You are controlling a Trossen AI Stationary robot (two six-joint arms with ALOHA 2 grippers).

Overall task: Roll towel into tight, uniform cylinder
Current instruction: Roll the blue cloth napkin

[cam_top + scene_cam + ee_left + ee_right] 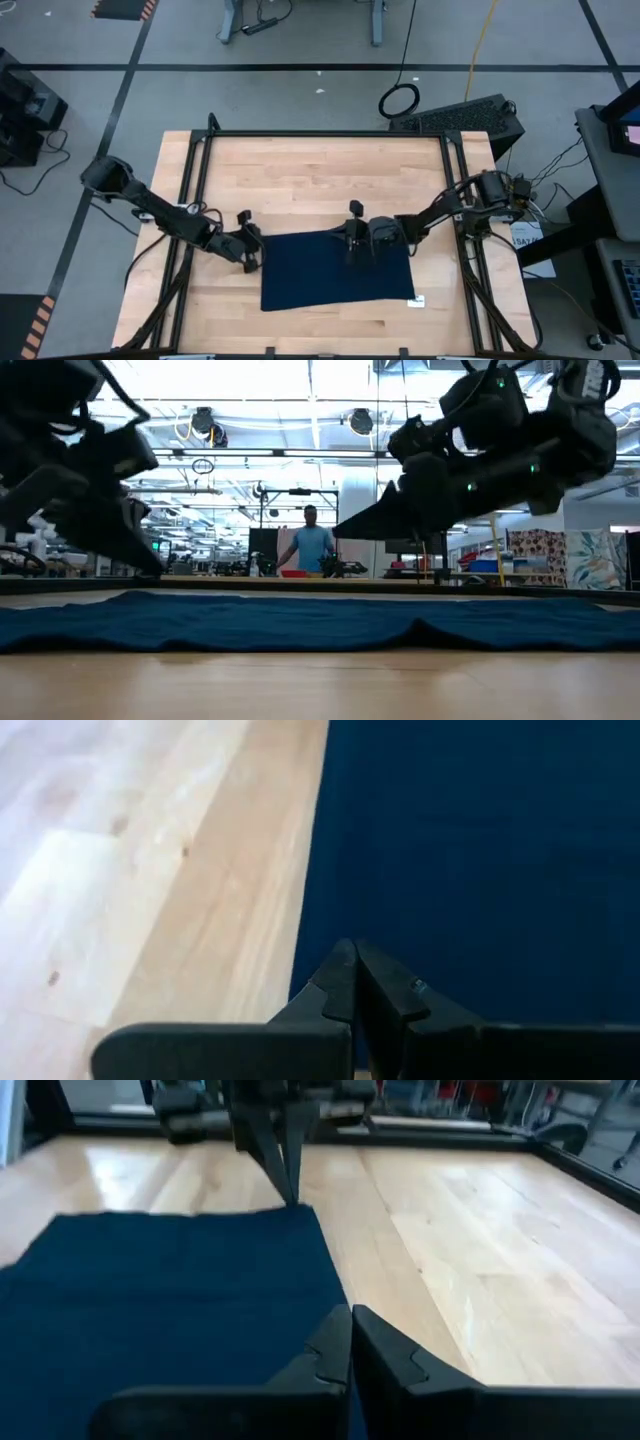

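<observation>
The dark navy towel [338,270] lies spread flat on the wooden table, its white tag [417,300] at the near right corner. A low ripple [420,628] shows along its near edge. My left gripper [254,260] is shut, its tips slanting down at the towel's far left corner [300,1208]. My right gripper [352,246] is shut and hangs clear above the towel's far edge [325,1270], pointing toward the table's left; the low view shows its tips [340,532] well above the cloth. My left gripper has its shut fingertips [290,1185] right at the towel's far left corner, coming slanting down from the table's left side. Whether they touch the cloth I cannot tell.
Black frame rails [320,133] run along the table's far edge and both sides. Bare wood [320,185] lies beyond the towel and a narrower strip [330,330] in front of it. A person [312,545] stands far off in the room.
</observation>
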